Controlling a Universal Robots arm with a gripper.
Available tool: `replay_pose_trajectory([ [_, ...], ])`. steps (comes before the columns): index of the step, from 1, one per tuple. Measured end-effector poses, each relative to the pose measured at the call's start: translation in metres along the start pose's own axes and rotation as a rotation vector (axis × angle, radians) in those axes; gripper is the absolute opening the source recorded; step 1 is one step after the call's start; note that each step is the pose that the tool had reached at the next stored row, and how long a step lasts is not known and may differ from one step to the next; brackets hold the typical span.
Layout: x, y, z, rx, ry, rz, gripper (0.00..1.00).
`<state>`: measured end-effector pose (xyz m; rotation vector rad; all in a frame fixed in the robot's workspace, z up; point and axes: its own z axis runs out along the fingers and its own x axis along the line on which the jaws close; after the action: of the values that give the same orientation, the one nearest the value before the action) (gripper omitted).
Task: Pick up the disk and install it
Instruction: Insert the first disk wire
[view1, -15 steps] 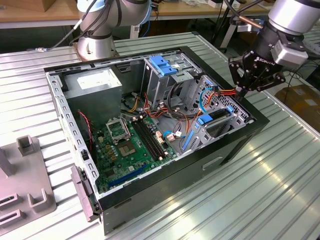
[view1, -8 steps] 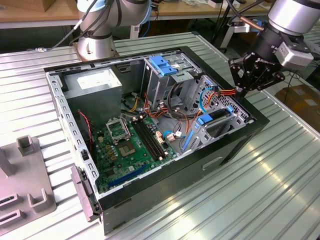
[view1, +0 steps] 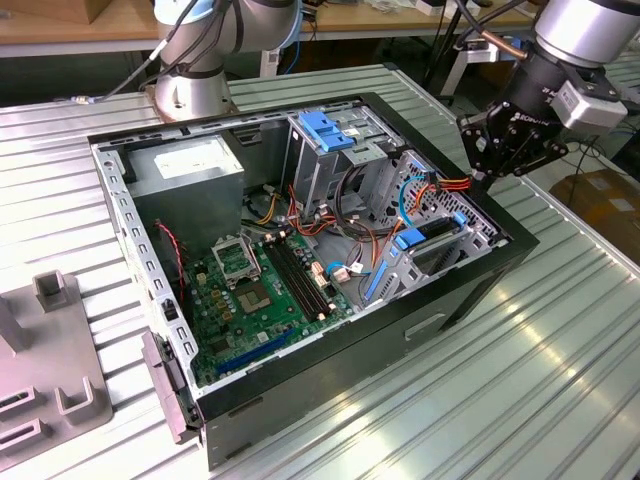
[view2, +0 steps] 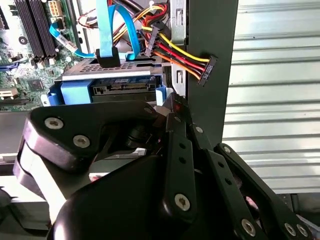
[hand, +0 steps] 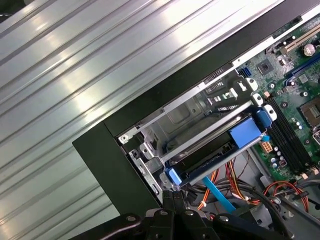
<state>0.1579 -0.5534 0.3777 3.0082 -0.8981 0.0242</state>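
Note:
The disk (view1: 437, 243) stands upright in the bay at the case corner on the exterior view's right, blue carrier rails along its edges. In the second wrist view the disk (view2: 120, 82) shows its connector end towards me. The first wrist view has the disk (hand: 212, 152) under a metal bracket, with a blue rail at each end. My gripper (view1: 482, 176) hovers just above the case rim by that corner, apart from the disk. In both wrist views the gripper (view2: 172, 107) (hand: 170, 196) has its fingers together, with nothing between them.
The open computer case (view1: 470, 290) rests on a ribbed metal table (view1: 530, 390). Inside are a motherboard (view1: 260, 290), a grey power-supply box (view1: 190, 165) and a drive cage with a blue handle (view1: 330, 130). A loose power plug (view2: 206, 70) and a blue cable (view2: 105, 30) hang near the disk. A grey fixture (view1: 40, 370) stands at the left.

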Motion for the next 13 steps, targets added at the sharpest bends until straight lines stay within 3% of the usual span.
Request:
replay_pose_trajectory([
  [8, 0.0005, -0.0013, 0.0013, 0.0014, -0.0002, -0.103, 0.10],
  [13, 0.0018, -0.0074, 0.0015, 0.0017, -0.0001, -0.115, 0.10],
])
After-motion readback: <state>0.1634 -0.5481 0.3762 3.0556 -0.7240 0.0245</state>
